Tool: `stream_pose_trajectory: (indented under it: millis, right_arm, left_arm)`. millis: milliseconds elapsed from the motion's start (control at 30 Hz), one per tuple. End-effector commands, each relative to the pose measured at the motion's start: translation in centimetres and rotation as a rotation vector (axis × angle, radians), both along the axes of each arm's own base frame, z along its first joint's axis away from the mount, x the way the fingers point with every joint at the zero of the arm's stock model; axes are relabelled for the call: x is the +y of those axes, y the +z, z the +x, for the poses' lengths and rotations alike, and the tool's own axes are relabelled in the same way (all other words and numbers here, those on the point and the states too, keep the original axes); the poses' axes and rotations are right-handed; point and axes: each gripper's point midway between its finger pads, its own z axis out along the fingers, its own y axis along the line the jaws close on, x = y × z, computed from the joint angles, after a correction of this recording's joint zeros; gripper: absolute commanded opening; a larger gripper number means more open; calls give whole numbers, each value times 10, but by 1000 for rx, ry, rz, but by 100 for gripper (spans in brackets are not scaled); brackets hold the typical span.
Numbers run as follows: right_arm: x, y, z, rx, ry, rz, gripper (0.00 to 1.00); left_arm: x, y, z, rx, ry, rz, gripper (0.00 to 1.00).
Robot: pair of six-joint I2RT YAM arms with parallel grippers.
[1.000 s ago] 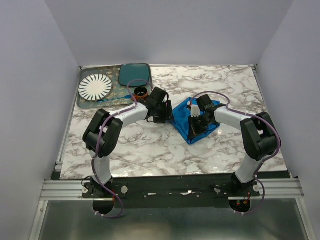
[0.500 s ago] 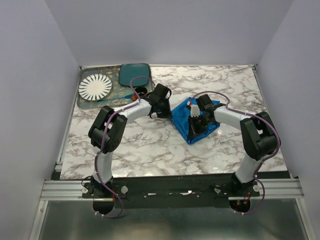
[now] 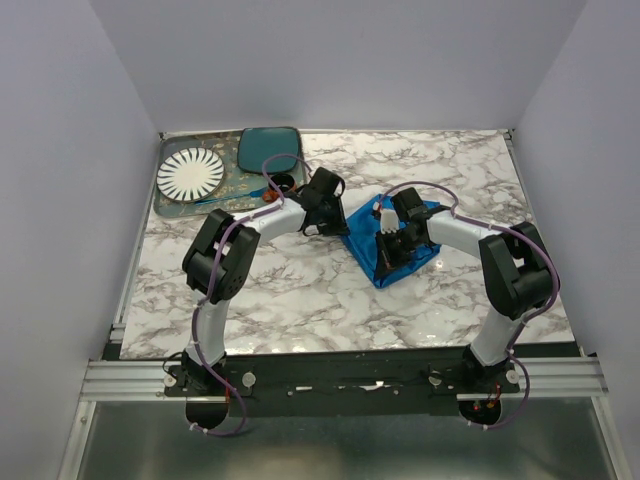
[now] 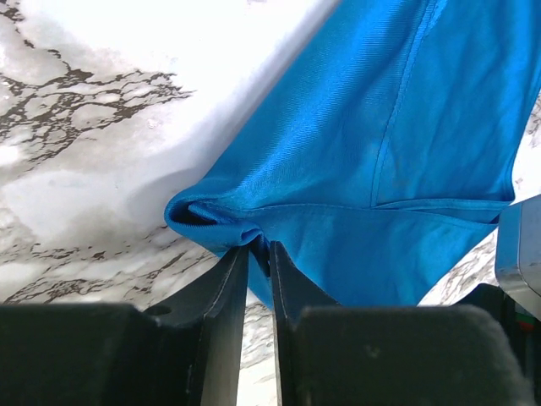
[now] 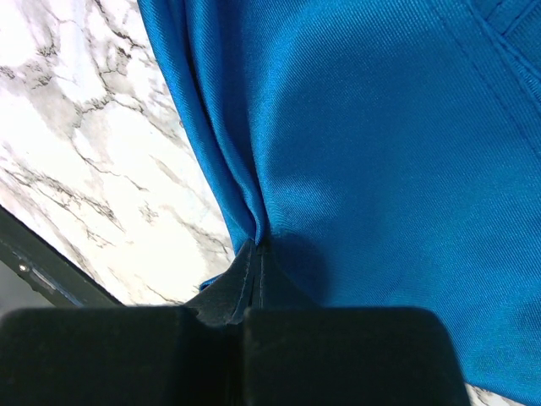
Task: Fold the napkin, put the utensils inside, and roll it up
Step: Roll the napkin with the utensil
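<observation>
The napkin [image 3: 363, 242] lies bunched on the worktop [image 3: 290, 300], just toward 3 o'clock from its centre, and both arms have hold of it. The left end effector [image 4: 259, 254] has its fingers drawn almost together on a small rolled lip at the cloth's 9 o'clock corner. The right end effector [image 5: 256, 254] is pinched tight on a thin ridge of fabric at the cloth's front edge, by its 6 o'clock corner. The chief risk, as I judge it, is the slightness of the left hold: only a narrow fold sits between the tips, so a sideways pull could slide it free and let the corner drop. The two grips are also near each other, so drawing them apart unevenly could twist the cloth or drag it into a heap, not a flat fold. The right pinch seems to gather more than one layer, which could lift the underside too and spoil the crease. A wide swing toward 10 o'clock by the left arm could brush the tray [image 3: 165, 205] and the teal plate [image 3: 268, 150] there. I cannot make out the fork with certainty.
</observation>
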Motion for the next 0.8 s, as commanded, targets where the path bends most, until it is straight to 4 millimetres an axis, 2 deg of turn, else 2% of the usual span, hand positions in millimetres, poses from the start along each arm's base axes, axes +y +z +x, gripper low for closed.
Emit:
stream_pose_trajectory:
  millis: [0,100,300,567,767]
  right_arm:
    - [-15,-18,0,13,7,-78,1]
    - [-15,-18,1,15,7,-79,1]
    - [-14,-18,0,19,8,-76,1]
    - [-14,-20,-1,26,11,-77,1]
    - [-14,-19,1,20,11,-82,0]
  left_arm:
    - [-5,22,3,-55,16,-65,27]
    - [-9,21,2,-46,4,-81,32]
    - [-19,9,3,-6,-1,-110,32]
    - [-23,11,6,-10,2,-123,28]
    - [-30,4,6,15,9,-141,29]
